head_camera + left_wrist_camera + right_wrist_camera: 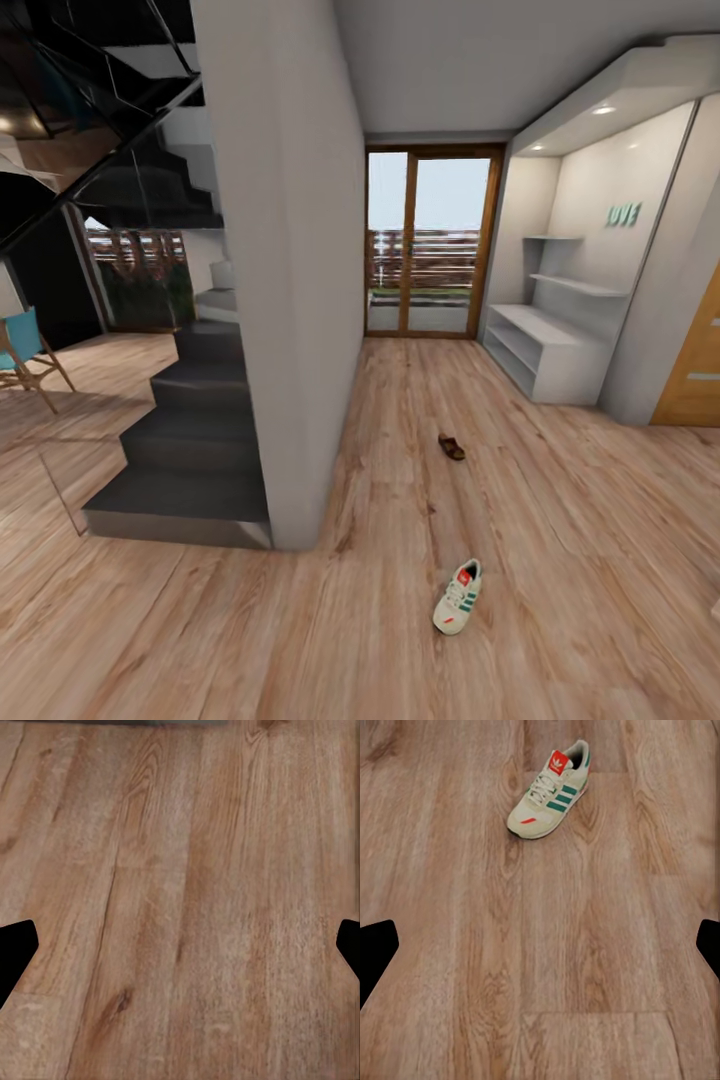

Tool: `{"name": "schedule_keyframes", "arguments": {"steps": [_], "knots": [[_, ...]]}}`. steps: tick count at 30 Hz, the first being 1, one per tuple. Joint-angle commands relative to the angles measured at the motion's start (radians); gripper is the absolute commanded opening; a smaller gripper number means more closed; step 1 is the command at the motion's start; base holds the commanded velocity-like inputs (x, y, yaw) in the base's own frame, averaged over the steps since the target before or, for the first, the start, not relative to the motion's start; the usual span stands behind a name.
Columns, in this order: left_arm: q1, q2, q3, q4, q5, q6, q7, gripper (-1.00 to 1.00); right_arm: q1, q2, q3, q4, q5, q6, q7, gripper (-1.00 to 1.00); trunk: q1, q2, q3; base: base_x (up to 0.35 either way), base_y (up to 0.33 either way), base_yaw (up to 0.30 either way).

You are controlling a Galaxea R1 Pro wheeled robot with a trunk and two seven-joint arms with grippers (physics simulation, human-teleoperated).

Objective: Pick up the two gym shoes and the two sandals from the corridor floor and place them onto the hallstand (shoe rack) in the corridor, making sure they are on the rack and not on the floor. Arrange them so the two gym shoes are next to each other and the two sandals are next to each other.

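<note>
The white green-striped gym shoe (457, 597) and brown flat sandal (451, 446) lay on the wood-plank floor (560, 560), the white hallstand (545, 352) bare; both grippers (180, 945) (540, 945) were spread wide, holding nothing.

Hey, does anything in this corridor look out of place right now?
Yes. A single gym shoe and a single brown sandal lie apart on the wood floor, in the walkway. The white shoe rack by the right wall looks bare, so both seem stray.
</note>
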Motion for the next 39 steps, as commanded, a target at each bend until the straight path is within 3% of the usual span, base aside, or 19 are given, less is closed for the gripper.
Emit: {"name": "schedule_keyframes", "arguments": {"steps": [1,39], "knots": [[-0.001,0.000,0.001,0.001,0.002,-0.003,-0.001,1.00,-0.001,-0.001,0.000,-0.001,-0.005,-0.003,0.000,1.00,0.000,0.000,-0.001,0.216,-0.206,0.000],[-0.001,0.002,0.003,0.002,0.006,-0.003,0.002,1.00,-0.001,0.000,-0.002,-0.002,-0.006,-0.002,-0.001,1.00,0.000,0.000,-0.001,0.179,-0.229,0.000]]}}
